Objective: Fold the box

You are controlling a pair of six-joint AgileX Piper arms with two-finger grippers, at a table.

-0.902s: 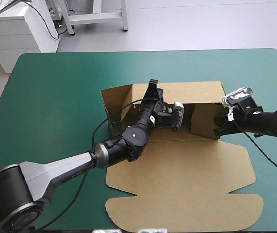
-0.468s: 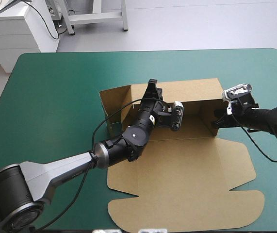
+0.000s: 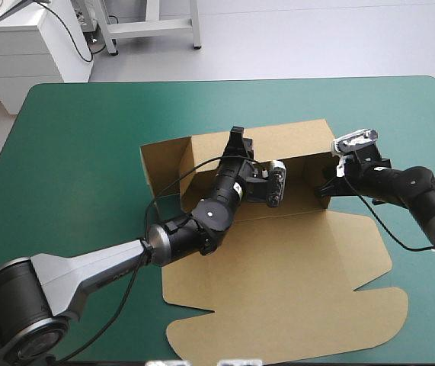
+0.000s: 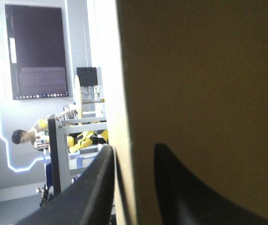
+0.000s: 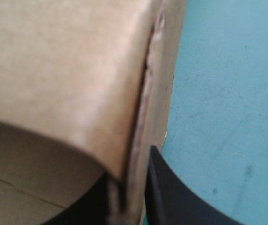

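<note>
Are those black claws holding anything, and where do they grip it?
Only the right one holds the box. The left gripper is letting go of the top edge of its raised back wall; the right gripper pinches the upright wall at its right end.

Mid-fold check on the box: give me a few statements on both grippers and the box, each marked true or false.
1. The left gripper is letting go of the box. True.
2. The right gripper is open, clear of the box. False: it is shut on the box, at the right wall.
3. The lid lies flat on the cover. True.
4. The whole box lies flat as one sheet. False: the far wall and the side walls stand raised.
</note>
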